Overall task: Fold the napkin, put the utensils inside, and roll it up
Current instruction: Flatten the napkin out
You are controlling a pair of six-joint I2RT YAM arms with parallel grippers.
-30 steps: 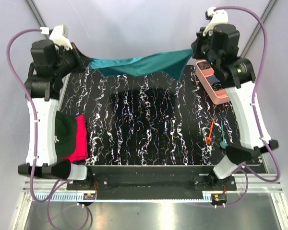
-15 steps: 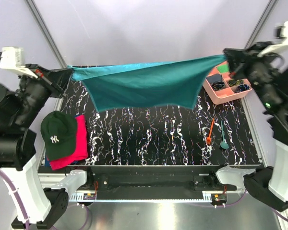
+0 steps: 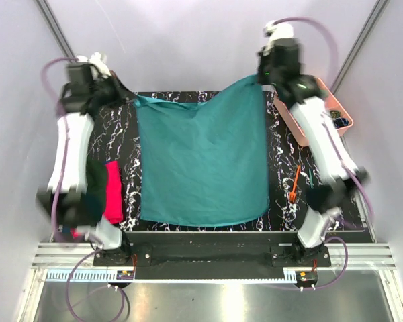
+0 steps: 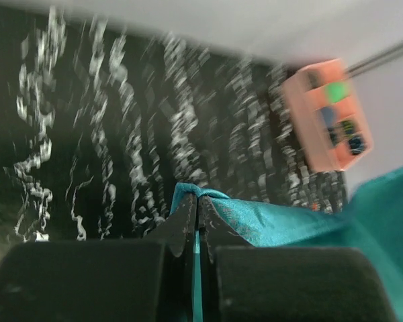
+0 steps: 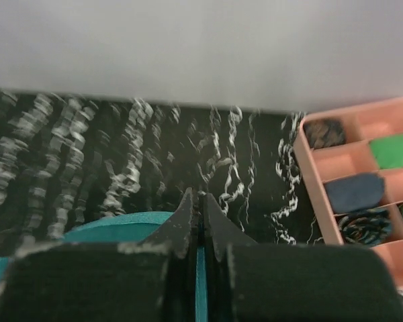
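Spreading step: left gripper [image 3: 129, 96] and right gripper [image 3: 260, 79] each pinch 1 far corner of the napkin [image 3: 201, 161], which drapes over the table [image 3: 280, 154] centre. The utensils [image 3: 295, 185] lie just right. Next, I judge: lower corners flat, release, fold.

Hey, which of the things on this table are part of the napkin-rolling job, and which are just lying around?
Part of the job: the teal napkin, pinched at its far edge by the left gripper and the right gripper; the utensils lying beside it.
Just lying about: the pink tray; the pink-red cloth.
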